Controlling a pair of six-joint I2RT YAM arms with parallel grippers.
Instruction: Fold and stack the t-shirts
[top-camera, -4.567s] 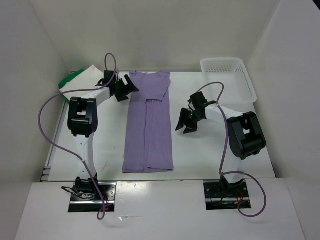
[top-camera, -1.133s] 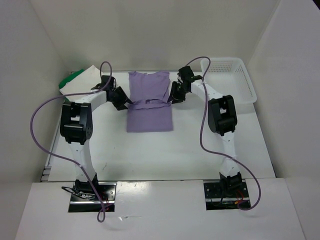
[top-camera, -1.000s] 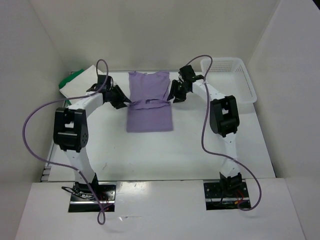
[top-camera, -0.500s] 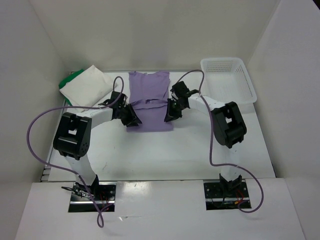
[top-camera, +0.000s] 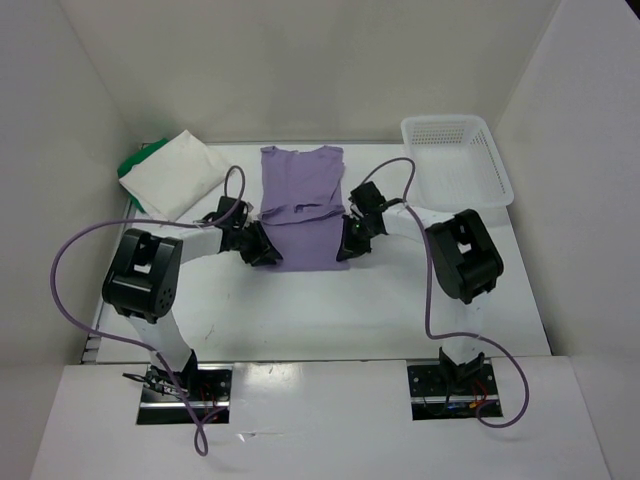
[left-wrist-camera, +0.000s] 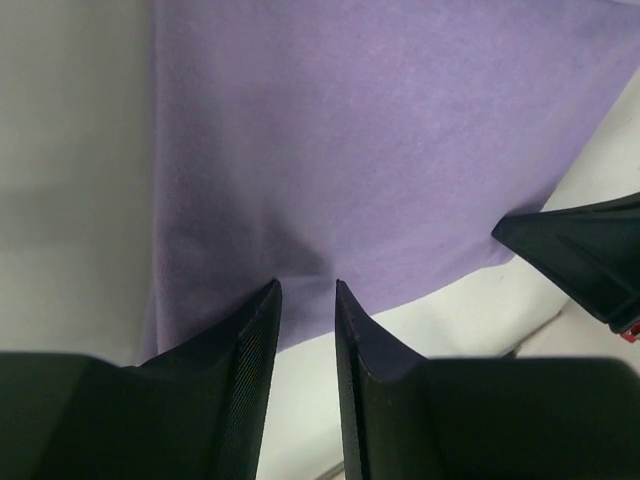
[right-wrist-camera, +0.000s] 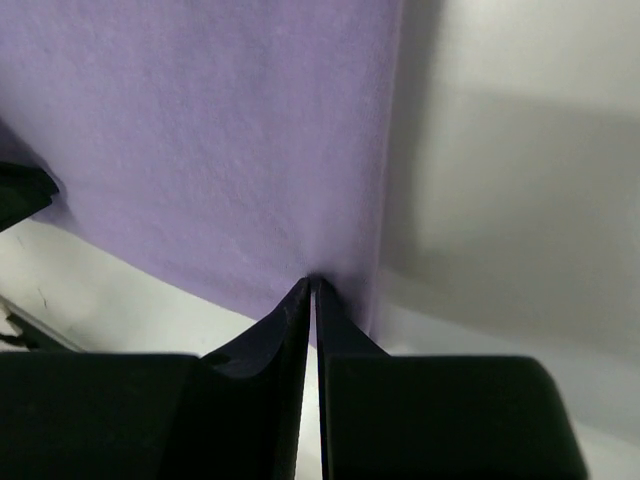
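We see the lavender shirt (top-camera: 303, 205) folded on the far middle of the tabletop (top-camera: 300, 310). Our left fingers (left-wrist-camera: 250, 340), part open, do not yet pinch the cloth at its near-left corner. Our right fingers (right-wrist-camera: 285, 325) are pressed together on its near-right edge. The cream shirt (top-camera: 175, 175) lies over the green shirt (top-camera: 132, 162) at the far left. The white mesh basket (top-camera: 497, 160) stands at the far right, well apart from all three shirts.

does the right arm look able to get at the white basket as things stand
Likely yes: bare table up to the basket, but its tool is shut on the lavender shirt; release first.
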